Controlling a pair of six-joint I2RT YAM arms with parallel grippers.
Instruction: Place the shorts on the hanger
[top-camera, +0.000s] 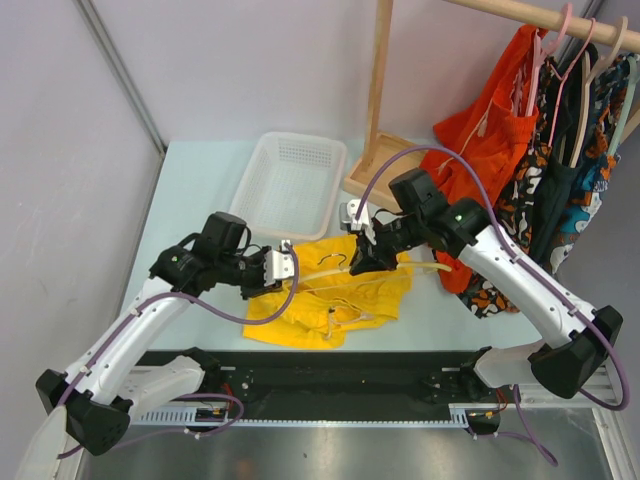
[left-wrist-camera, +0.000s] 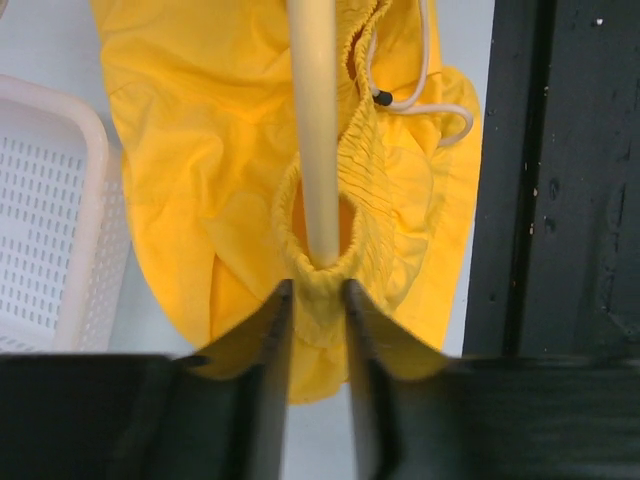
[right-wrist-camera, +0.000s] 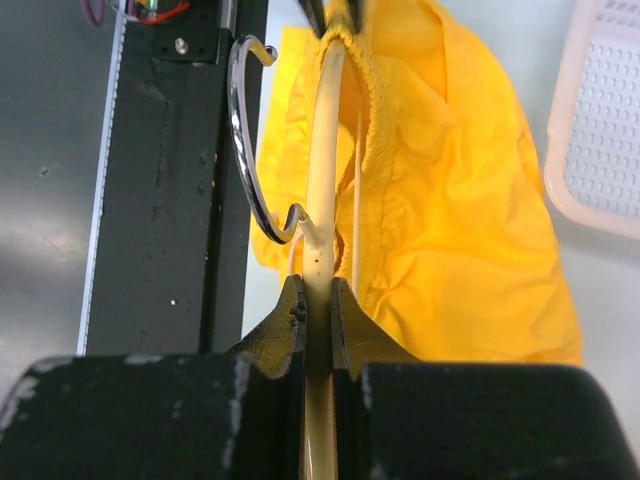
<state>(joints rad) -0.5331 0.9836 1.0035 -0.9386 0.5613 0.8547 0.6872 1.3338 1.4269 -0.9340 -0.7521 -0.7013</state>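
Note:
The yellow shorts (top-camera: 335, 295) lie on the table between the two arms. The cream hanger (top-camera: 425, 268) lies across their upper edge, its metal hook (top-camera: 333, 264) over the fabric. My left gripper (top-camera: 288, 262) is slightly open at the gathered waistband of the shorts (left-wrist-camera: 320, 290), which is stretched round the end of the hanger bar (left-wrist-camera: 315, 130). My right gripper (top-camera: 358, 262) is shut on the hanger bar (right-wrist-camera: 318, 290) just below the hook (right-wrist-camera: 245, 150). The shorts (right-wrist-camera: 450, 220) hang to the right of the bar there. The white drawstring (left-wrist-camera: 430, 100) shows by the waistband.
A white mesh basket (top-camera: 290, 180) stands behind the shorts. A wooden rack post (top-camera: 375, 90) rises at the back. An orange garment (top-camera: 490, 140) and dark patterned clothes (top-camera: 570, 180) hang on the right. A black rail (top-camera: 330, 385) runs along the near edge.

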